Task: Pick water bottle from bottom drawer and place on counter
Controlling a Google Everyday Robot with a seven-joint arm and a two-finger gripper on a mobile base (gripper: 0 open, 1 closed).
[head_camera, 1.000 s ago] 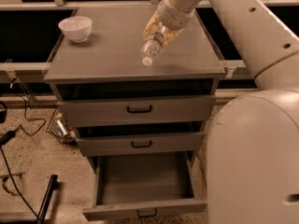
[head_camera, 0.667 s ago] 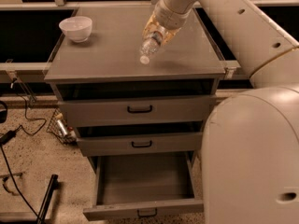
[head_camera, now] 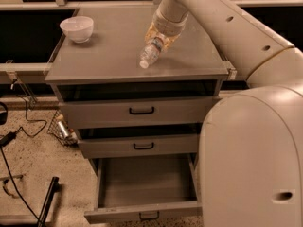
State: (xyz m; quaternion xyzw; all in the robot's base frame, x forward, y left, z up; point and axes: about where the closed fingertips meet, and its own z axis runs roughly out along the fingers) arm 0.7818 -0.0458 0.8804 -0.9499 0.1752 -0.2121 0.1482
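- Grey matte metal forms the counter (head_camera: 109,56). The water bottle (head_camera: 149,55) is over its middle-right part, nearer the front edge than the back.
- The gripper (head_camera: 160,38) reaches down from the upper right of the view at the end of the pale arm (head_camera: 222,18). Its amber-tinted fingers (head_camera: 166,32) are pinched round the bottle's base end.
- The bottle juts out of the gripper downward and toward the left of the view. It is tilted, and its white cap (head_camera: 143,64) is the lowest point, aimed at the counter's front edge.
- Whether the cap touches the counter or hangs just over it cannot be told from this view.
- A white bowl (head_camera: 76,28) stands upright near the counter's back left corner, well apart from the bottle and the gripper.
- The bottom drawer (head_camera: 142,211) is pulled far out, directly below the bottle's side of the cabinet. Its grey floor is in view, and its black handle (head_camera: 149,216) is at the lower edge of the view.
- The middle drawer (head_camera: 137,146) and the top drawer (head_camera: 142,111) each stand out a little from the cabinet front, and each has a black bar handle.
- The robot's body (head_camera: 255,160), large and pale, fills the lower right and covers the right ends of the drawers.
- Black cables (head_camera: 19,122) trail over the speckled floor (head_camera: 38,164) to the left of the cabinet.
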